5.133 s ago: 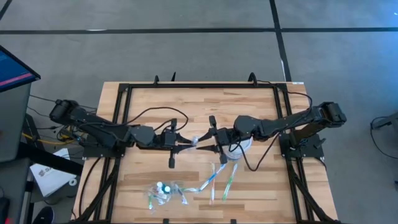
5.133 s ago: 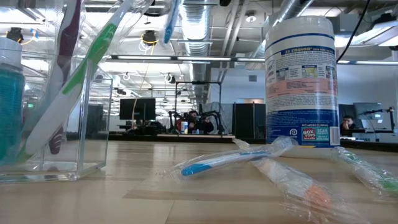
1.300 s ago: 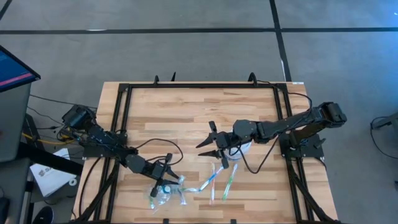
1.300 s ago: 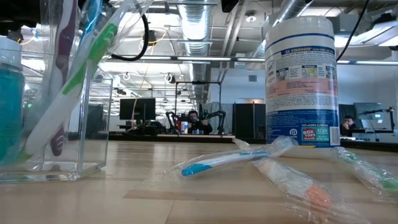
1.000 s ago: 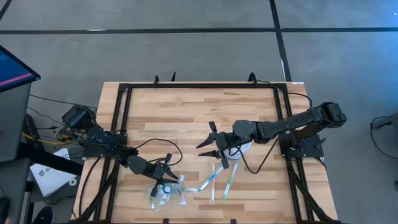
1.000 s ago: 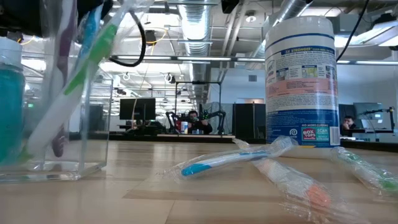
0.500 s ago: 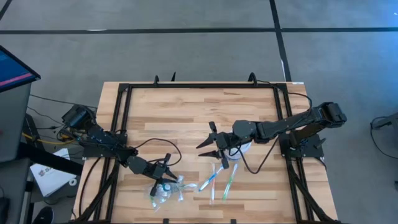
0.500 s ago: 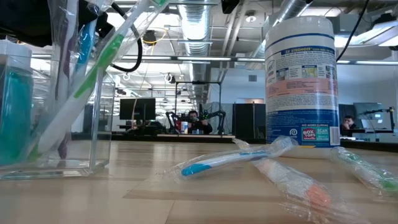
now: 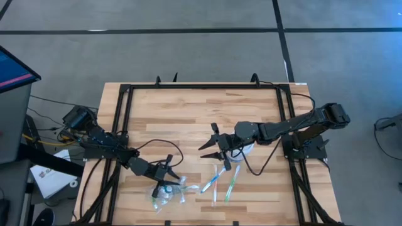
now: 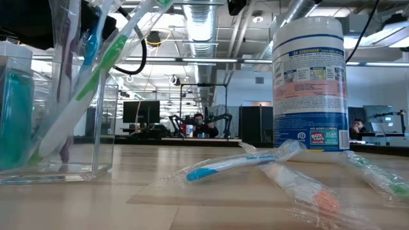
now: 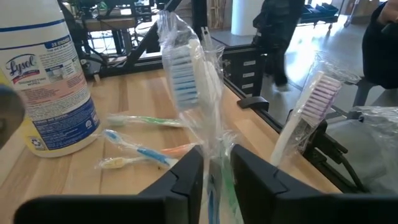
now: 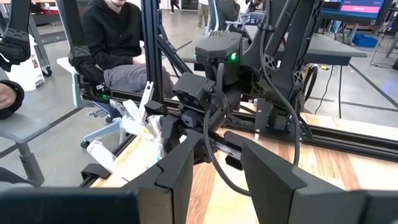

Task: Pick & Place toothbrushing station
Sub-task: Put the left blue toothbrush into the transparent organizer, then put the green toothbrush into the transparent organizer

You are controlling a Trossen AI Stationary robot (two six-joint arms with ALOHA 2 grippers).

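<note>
Left gripper (image 11: 211, 171), fingers parted around wrapped toothbrush (image 11: 186, 81), sits above clear holder (image 10: 57, 121); right gripper (image 9: 210, 145), fingers apart, beside wipes canister (image 10: 310, 80).

Pale wooden table (image 9: 188, 113) with black frame. White wipes canister (image 10: 310, 80), blue-and-pink label. Clear-wrapped toothbrushes: blue-headed one (image 10: 220, 167), orange-tipped one (image 10: 307, 191), green-handled one (image 10: 96, 67). Teal liquid, possibly mouthwash, in bottle (image 10: 14, 118).

Robotics lab, open-plan.
From my feed: exposed ceiling ducts (image 10: 211, 25), monitors (image 10: 142, 110) on far desks, another arm rig (image 10: 198, 121) at twelve o'clock, a seated person (image 12: 115, 43) beside my wooden bench (image 9: 188, 113).
</note>
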